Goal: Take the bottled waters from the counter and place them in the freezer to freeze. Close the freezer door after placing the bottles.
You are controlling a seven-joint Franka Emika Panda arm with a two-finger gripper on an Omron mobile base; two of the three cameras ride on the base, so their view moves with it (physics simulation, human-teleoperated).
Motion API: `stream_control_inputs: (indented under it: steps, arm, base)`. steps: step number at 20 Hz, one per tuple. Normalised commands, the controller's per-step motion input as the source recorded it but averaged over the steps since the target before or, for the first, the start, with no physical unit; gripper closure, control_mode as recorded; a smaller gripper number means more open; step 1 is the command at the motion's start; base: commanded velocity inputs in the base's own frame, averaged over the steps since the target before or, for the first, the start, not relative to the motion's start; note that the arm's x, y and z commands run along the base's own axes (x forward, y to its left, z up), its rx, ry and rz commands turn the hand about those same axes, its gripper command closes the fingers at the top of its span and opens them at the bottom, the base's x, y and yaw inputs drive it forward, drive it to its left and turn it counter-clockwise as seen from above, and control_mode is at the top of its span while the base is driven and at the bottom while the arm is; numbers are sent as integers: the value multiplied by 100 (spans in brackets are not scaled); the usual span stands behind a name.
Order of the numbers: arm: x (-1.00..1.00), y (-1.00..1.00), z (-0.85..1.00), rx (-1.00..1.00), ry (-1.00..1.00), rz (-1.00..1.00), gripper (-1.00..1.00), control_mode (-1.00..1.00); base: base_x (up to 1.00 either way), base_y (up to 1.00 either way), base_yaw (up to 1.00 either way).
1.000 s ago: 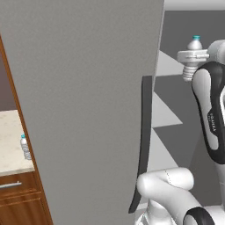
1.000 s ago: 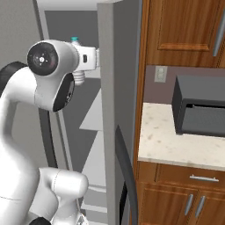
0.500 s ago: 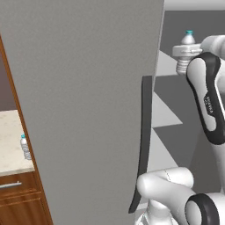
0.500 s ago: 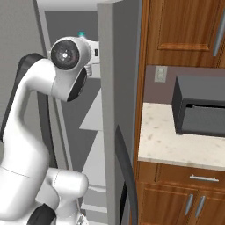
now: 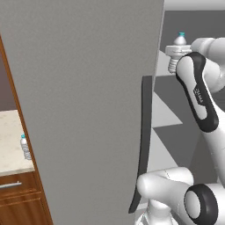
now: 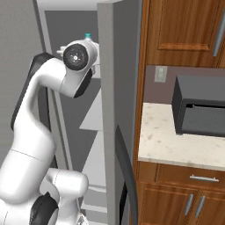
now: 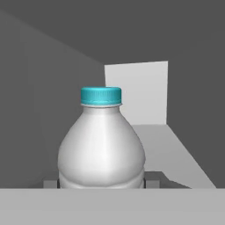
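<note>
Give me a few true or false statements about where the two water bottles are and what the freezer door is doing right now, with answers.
1. The tool holds a bottle upright. True.
2. The held bottle's cap is red. False: it is teal.
3. A second bottle stands on the counter. True.
4. The freezer door is shut. False: it stands open, with the arm reaching into the freezer.
5. The microwave sits on the floor. False: it sits on the counter.
</note>
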Motion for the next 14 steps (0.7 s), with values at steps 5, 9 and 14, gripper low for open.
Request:
stream_control_inputs:
  steps: [5, 9, 14]
  arm:
    - [23, 0, -2, 0, 0, 0, 100, -100]
    - [24, 0, 0, 0, -2, 0, 100, -100]
    - [32, 0, -11, 0, -1, 0, 100, -100]
  base:
    - [0, 0, 0]
    - [0, 0, 0]
    - [0, 0, 0]
